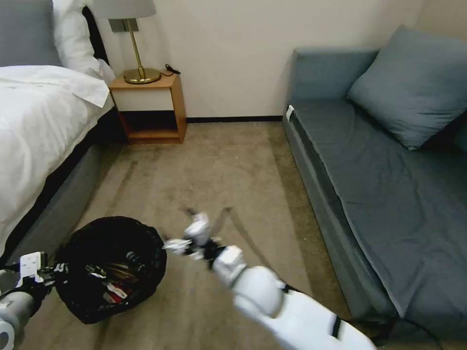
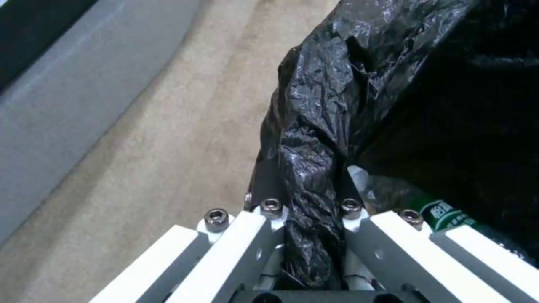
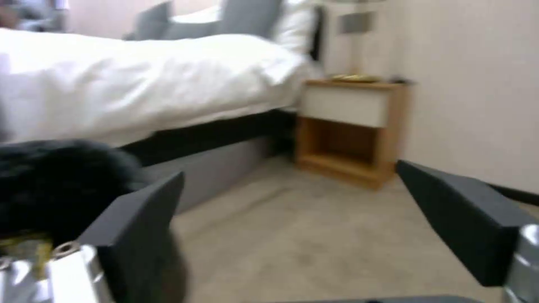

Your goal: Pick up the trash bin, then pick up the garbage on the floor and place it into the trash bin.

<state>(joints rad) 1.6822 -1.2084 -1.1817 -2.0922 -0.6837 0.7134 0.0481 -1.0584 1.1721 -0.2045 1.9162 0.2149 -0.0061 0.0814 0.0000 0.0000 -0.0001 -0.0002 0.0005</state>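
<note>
We're in a bedroom on beige carpet (image 1: 214,170), a white-sheeted bed (image 1: 34,126) along one side, a grey sofa (image 1: 389,194) along the other, and a wooden nightstand (image 1: 151,109) with a brass lamp (image 1: 138,48) against the far wall between them. Down by the near corner of the bed base we've got the trash bin (image 1: 114,267), round and low, and what we see of it is nearly all black liner: crinkly, glossy plastic folded over the rim and hanging in creases down the outside. Inside it we can make out litter, a red-and-white wrapper (image 1: 114,290) and something brownish beside it, and from the left wrist a green-labelled bottle (image 2: 444,212) lying against the liner. The left gripper (image 1: 58,268) sits at the bin's rim on the bed side, and from its own wrist we see it pinched tight on a bunched fold of the bag and rim, metal fingers (image 2: 351,191) pressed in on either side. The right gripper (image 1: 206,214) hangs over bare carpet just beside the bin, on the sofa side, and it's holding nothing: its dark pads (image 3: 460,210) stand wide apart with only carpet and nightstand between them. The bin's black bulk shows at the edge of that wrist view.
</note>
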